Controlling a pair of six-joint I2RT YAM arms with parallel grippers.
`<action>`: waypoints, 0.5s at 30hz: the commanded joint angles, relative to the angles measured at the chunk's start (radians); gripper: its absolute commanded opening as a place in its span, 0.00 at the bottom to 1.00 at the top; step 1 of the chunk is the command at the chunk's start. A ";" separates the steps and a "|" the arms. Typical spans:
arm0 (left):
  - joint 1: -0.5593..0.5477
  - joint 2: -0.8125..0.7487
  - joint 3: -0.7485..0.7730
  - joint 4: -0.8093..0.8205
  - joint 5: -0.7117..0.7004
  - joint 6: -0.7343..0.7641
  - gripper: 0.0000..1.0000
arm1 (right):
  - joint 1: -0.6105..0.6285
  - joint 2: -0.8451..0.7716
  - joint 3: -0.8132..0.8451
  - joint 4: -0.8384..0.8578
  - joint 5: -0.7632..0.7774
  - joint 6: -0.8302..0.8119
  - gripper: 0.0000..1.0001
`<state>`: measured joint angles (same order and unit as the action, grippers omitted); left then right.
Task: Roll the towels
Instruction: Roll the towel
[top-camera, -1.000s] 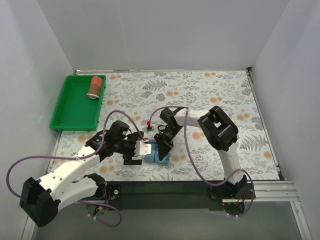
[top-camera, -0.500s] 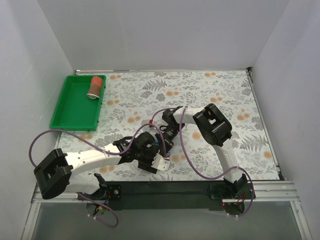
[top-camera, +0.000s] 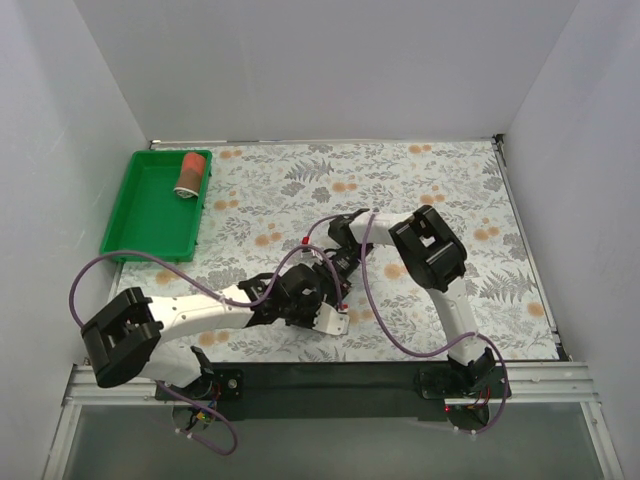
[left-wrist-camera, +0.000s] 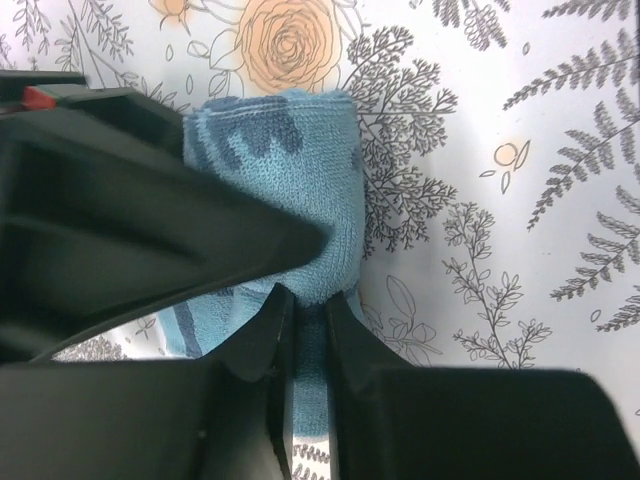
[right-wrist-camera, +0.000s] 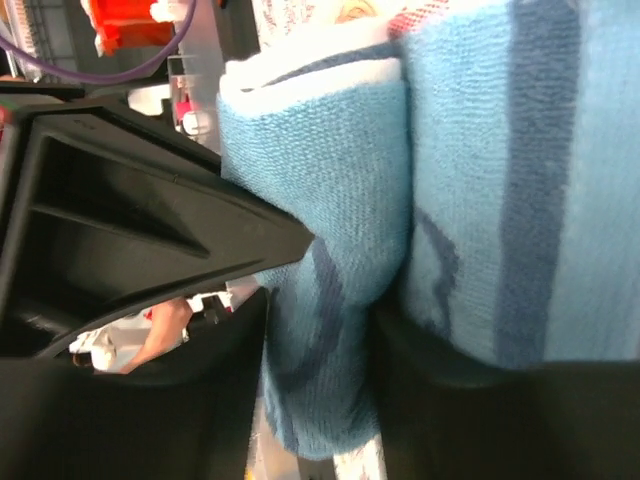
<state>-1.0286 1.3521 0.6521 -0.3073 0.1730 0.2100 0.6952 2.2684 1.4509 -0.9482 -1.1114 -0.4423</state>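
Observation:
The light blue towel (left-wrist-camera: 290, 170), with its dark print, lies folded on the floral table. It is almost hidden under both grippers in the top view. My left gripper (left-wrist-camera: 310, 310) (top-camera: 322, 305) is shut on a pinched fold of it. My right gripper (right-wrist-camera: 320, 310) (top-camera: 336, 278) faces it from the far side. Its jaws are parted around a thick fold of the same towel (right-wrist-camera: 330, 170), and a slit of table shows beside one finger. The rust-red towel (top-camera: 190, 173) sits rolled in the green tray (top-camera: 140, 215).
The tray stands at the far left of the table. White walls close the table in at the back and on both sides. Purple cables loop off both arms over the near part of the table. The right arm's elbow (top-camera: 432, 250) rises right of the grippers.
My left arm swung in from the left and its gripper closed on the blue towel. The right gripper's jaws have widened around the towel.

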 joint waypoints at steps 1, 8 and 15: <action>-0.007 0.050 -0.028 -0.205 0.162 -0.066 0.00 | -0.055 -0.058 0.040 0.028 0.194 -0.052 0.46; 0.033 0.134 0.088 -0.349 0.293 -0.047 0.00 | -0.233 -0.222 0.147 0.005 0.306 -0.044 0.77; 0.188 0.321 0.308 -0.577 0.554 -0.020 0.00 | -0.348 -0.512 0.037 0.035 0.326 -0.107 0.89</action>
<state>-0.8879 1.5703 0.9218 -0.6163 0.5049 0.2020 0.3477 1.8950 1.5314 -0.9123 -0.8097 -0.4938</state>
